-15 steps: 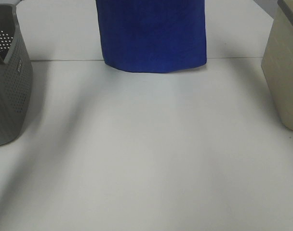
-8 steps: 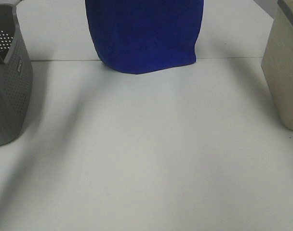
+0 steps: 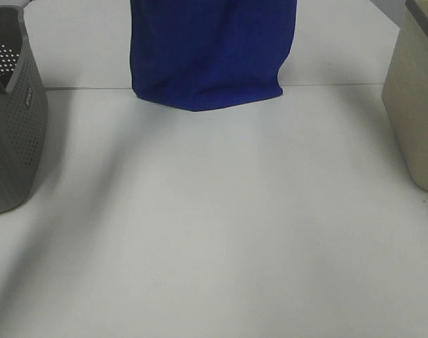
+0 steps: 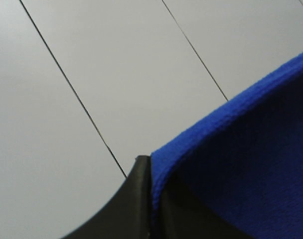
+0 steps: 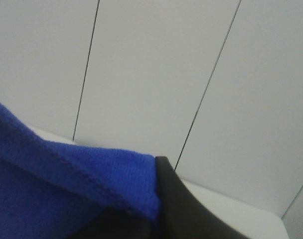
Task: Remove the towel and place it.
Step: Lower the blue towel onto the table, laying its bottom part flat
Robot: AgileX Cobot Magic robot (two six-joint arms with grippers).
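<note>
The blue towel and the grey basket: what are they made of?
The towel looks like soft plush fabric, probably microfibre: matte, with a fuzzy pile and a stitched hem in the wrist views. The grey basket looks like moulded plastic, matte, with rows of small holes.

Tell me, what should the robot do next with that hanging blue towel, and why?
Probably lower it and draw it forward onto the table. The towel hangs spread between the left gripper and right gripper, each shut on an upper corner, its lower edge near the table's far side.
</note>
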